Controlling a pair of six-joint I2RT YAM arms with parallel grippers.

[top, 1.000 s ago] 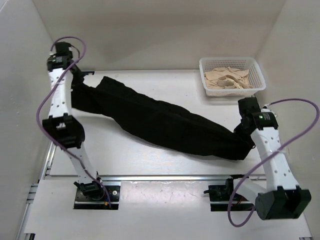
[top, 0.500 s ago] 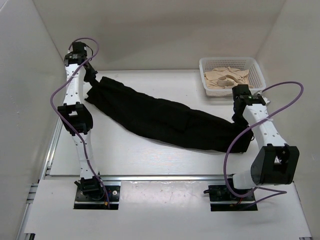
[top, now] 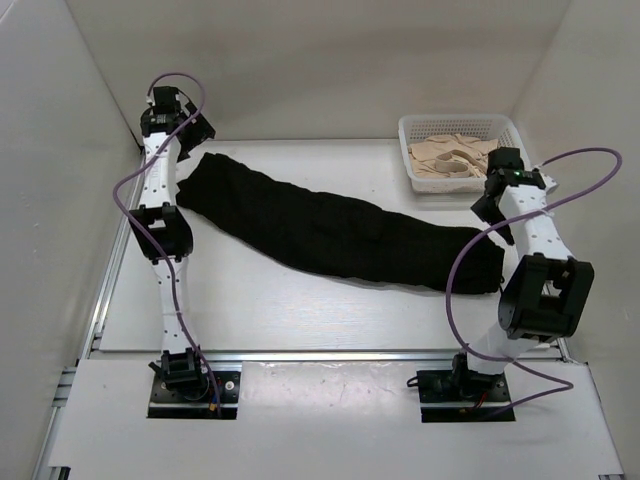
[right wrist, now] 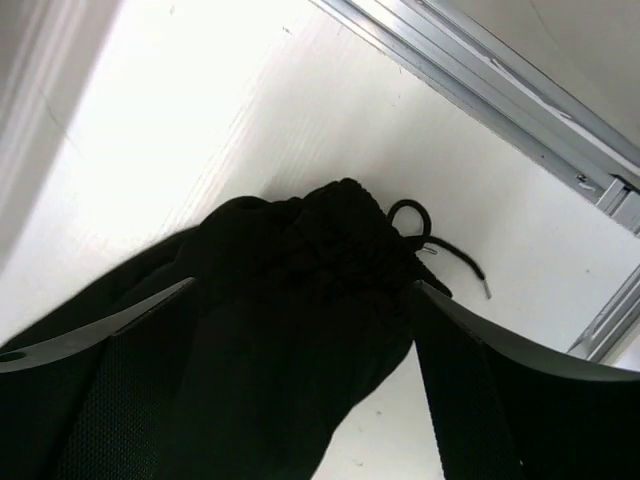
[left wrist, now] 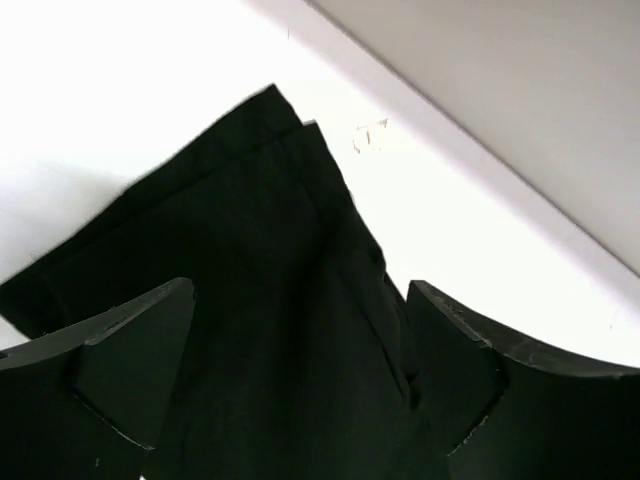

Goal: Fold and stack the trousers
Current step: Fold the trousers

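Drawn back off the now flatter trousers (top: 330, 230), left gripper (left wrist: 300, 292) and right gripper (right wrist: 300, 290) both spread empty; spreading done, folding next, needing fresh end grips.

1. The trousers (top: 330, 232) are plain matte black, and their drawstring (right wrist: 440, 255) is black too.
2. The worktop (top: 300, 305) is white.
3. The basket (top: 460, 121) is white lattice; the cloth (top: 455, 155) in it is beige.
4. The arms (top: 160, 185) are white with black joints, and the cables (top: 450, 275) are purple.
5. The left tool (left wrist: 300, 292) and the right tool (right wrist: 302, 287) have black fingers.
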